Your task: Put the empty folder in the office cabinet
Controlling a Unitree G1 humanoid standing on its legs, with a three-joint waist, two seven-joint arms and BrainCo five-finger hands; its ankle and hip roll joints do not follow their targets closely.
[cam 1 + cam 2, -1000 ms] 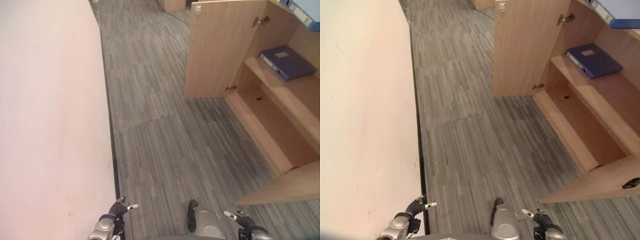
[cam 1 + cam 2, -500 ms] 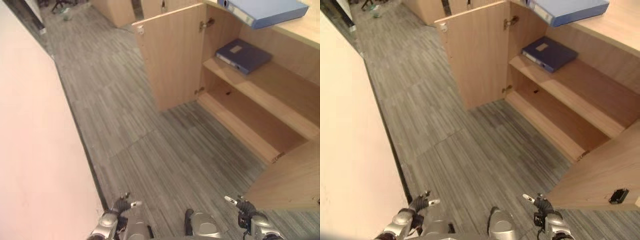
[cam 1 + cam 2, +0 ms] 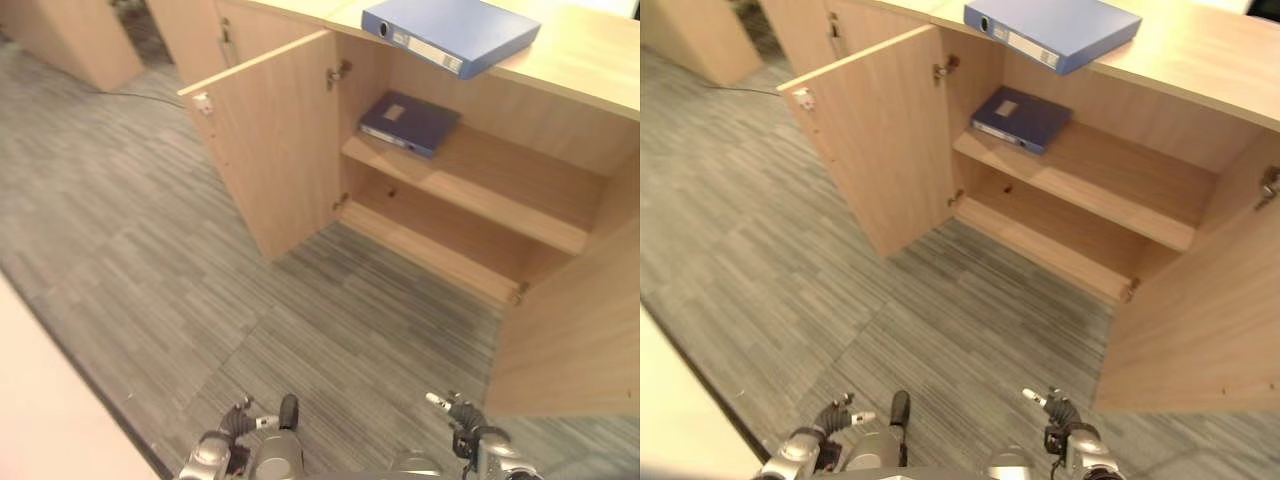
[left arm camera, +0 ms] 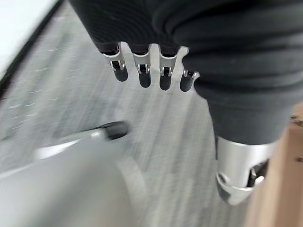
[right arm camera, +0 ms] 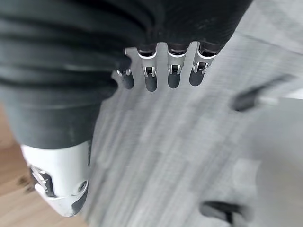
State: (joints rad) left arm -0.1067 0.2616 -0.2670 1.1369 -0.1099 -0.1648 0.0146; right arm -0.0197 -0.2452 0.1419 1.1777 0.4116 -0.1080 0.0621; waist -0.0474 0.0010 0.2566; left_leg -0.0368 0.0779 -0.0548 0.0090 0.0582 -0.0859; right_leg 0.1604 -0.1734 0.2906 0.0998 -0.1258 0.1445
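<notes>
Now at the approach step: both hands hang low and hold nothing, left hand (image 3: 228, 432) and right hand (image 3: 462, 418) with fingers relaxed and apart, well short of the cabinet (image 3: 268, 170), whose doors stand wide. The light-blue folder (image 3: 452, 32) lies flat on the cabinet top at its front edge, overhanging slightly; a darker folder (image 3: 409, 122) rests on the left end of the upper shelf (image 3: 500, 185). Next move, as I judge it: close in, raise a hand to the top folder, grip it and carry it down onto a shelf.
</notes>
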